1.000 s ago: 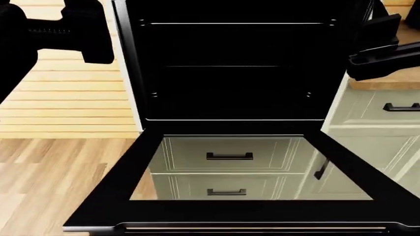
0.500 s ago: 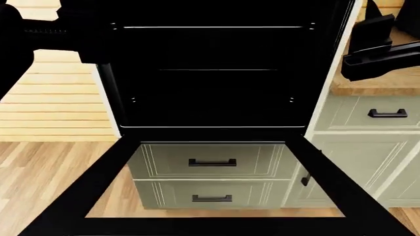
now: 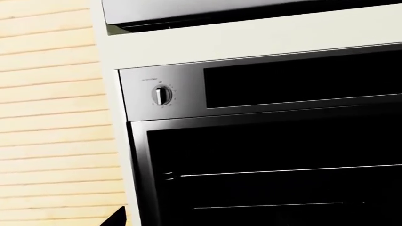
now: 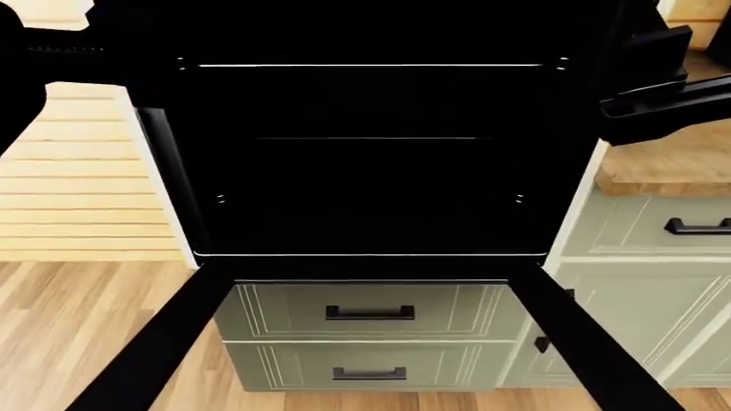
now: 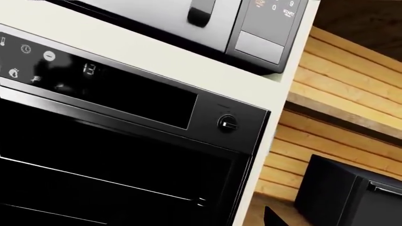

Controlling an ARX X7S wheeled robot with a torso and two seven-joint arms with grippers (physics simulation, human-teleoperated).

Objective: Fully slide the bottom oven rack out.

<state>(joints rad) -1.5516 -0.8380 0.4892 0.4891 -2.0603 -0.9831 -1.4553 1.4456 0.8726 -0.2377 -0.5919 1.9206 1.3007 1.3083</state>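
The oven (image 4: 371,171) stands open, its dark cavity facing me and its glass door (image 4: 149,342) folded down flat. The bottom oven rack (image 4: 371,138) shows only as a thin silver front bar deep inside the cavity, with another rack (image 4: 371,65) above it. It also shows in the left wrist view (image 3: 270,205) and the right wrist view (image 5: 37,213). My left gripper (image 4: 120,51) is raised at the oven's upper left, my right gripper (image 4: 628,94) at its upper right, both apart from the racks. One fingertip (image 3: 116,217) (image 5: 276,219) of each shows, well off centre; both look open and empty.
Pale green drawers (image 4: 371,312) with black handles show through the door glass; more cabinets (image 4: 686,227) stand to the right under a wooden counter (image 4: 668,167). A control panel with knobs (image 3: 161,95) (image 5: 227,123) tops the oven. A microwave (image 5: 251,28) sits above it.
The head view has moved in and shifted, so the cavity sits lower and larger and the door's front edge has left the frame. Both arms stay raised at the oven's upper corners.
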